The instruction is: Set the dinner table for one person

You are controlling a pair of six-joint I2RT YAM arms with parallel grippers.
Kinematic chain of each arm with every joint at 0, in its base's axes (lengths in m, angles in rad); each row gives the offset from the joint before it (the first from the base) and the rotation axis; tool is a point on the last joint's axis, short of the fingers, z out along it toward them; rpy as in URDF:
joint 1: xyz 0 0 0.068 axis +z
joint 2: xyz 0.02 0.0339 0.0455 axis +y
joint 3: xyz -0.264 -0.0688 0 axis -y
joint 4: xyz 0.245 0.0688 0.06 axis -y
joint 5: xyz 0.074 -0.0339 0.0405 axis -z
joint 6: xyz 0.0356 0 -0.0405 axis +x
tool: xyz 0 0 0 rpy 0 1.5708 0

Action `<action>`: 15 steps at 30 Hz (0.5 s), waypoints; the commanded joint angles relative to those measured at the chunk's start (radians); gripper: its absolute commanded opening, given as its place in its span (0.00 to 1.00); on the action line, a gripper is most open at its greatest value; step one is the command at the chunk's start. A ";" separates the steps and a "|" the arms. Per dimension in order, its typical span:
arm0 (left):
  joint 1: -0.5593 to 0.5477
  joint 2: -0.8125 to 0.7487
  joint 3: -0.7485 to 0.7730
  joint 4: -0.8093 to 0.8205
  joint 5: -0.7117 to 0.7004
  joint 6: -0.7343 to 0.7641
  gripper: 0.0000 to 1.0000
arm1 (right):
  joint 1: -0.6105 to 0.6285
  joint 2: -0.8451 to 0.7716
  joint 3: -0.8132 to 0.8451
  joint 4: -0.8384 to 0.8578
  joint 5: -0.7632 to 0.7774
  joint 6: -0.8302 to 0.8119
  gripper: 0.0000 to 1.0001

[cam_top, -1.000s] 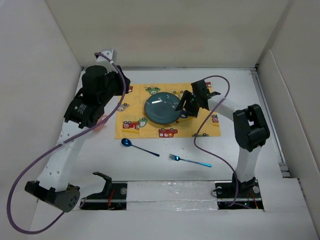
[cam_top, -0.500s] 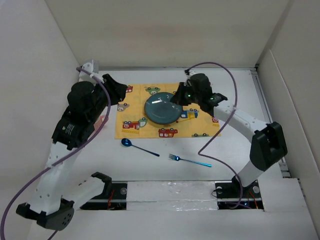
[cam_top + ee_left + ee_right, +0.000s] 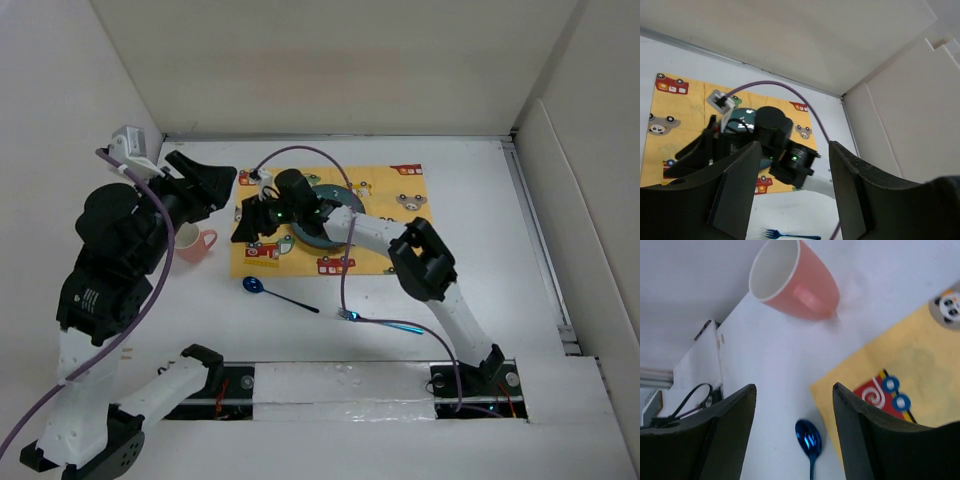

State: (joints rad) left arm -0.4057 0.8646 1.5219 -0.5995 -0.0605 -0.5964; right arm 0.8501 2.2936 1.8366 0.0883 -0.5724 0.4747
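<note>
**Right claw** (image 3: 794, 390): fingers apart, nothing between them.
- Beneath it: the white surface (image 3: 765, 365) and the near-left corner of a yellow placemat (image 3: 900, 370) printed with cars and bears.
- Ahead of its tips, on the surface: a pink cup (image 3: 790, 285), upright, with its handle turned toward the claw.
- Low between the fingers in its own view: the bowl of a blue spoon (image 3: 809, 437), lying on the surface just off the placemat's edge.

**Left claw** (image 3: 792, 155): fingers apart, empty. It is held above the surface, higher than the right claw.
- Before it: the right arm stretched across the placemat, covering much of a teal plate (image 3: 338, 197).
- Beyond that arm, nearer the bases: a blue fork (image 3: 395, 325) lying flat on the surface.

**Surface**: matte white. It lies under both claws, carries every item listed and extends widely to their right.

**Room**: plain white panels (image 3: 330, 70) stand at the left, far and right sides.
</note>
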 commanded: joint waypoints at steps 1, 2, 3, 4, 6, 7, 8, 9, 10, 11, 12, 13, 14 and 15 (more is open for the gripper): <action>0.002 -0.012 0.057 -0.058 -0.001 -0.003 0.53 | 0.024 0.078 0.230 0.010 0.032 -0.024 0.70; 0.002 -0.013 0.057 -0.072 0.001 -0.003 0.53 | 0.036 0.114 0.272 -0.036 0.040 -0.034 0.71; 0.002 -0.018 0.060 -0.078 0.001 0.001 0.53 | 0.047 0.171 0.311 -0.051 0.057 -0.036 0.74; 0.002 -0.019 0.060 -0.085 0.001 0.006 0.53 | 0.047 0.197 0.390 -0.067 0.072 -0.039 0.76; 0.002 -0.025 0.061 -0.101 0.001 0.017 0.53 | 0.056 0.274 0.470 -0.137 0.111 -0.051 0.79; 0.002 -0.030 0.061 -0.106 -0.001 0.018 0.53 | 0.056 0.297 0.505 -0.151 0.124 -0.053 0.80; 0.002 -0.030 0.060 -0.112 -0.002 0.020 0.53 | 0.056 0.319 0.565 -0.154 0.124 -0.047 0.81; 0.002 -0.038 0.057 -0.112 -0.001 0.030 0.53 | 0.066 0.357 0.594 -0.156 0.124 -0.042 0.82; 0.002 -0.041 0.047 -0.112 -0.001 0.032 0.54 | 0.066 0.378 0.624 -0.154 0.131 -0.038 0.84; 0.002 -0.042 0.044 -0.118 -0.002 0.035 0.53 | 0.066 0.398 0.679 -0.150 0.131 -0.024 0.85; 0.002 -0.044 0.043 -0.123 -0.007 0.040 0.53 | 0.066 0.417 0.708 -0.142 0.128 -0.016 0.85; 0.002 -0.042 0.044 -0.128 -0.007 0.049 0.53 | 0.066 0.455 0.736 -0.137 0.129 -0.008 0.86; 0.002 -0.042 0.044 -0.134 -0.010 0.053 0.53 | 0.075 0.470 0.762 -0.136 0.135 0.001 0.86; 0.002 -0.045 0.044 -0.135 -0.013 0.059 0.53 | 0.075 0.481 0.780 -0.125 0.137 0.008 0.87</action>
State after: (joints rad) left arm -0.4057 0.8314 1.5578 -0.7345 -0.0616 -0.5720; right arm 0.9142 2.7491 2.5309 -0.0559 -0.4591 0.4614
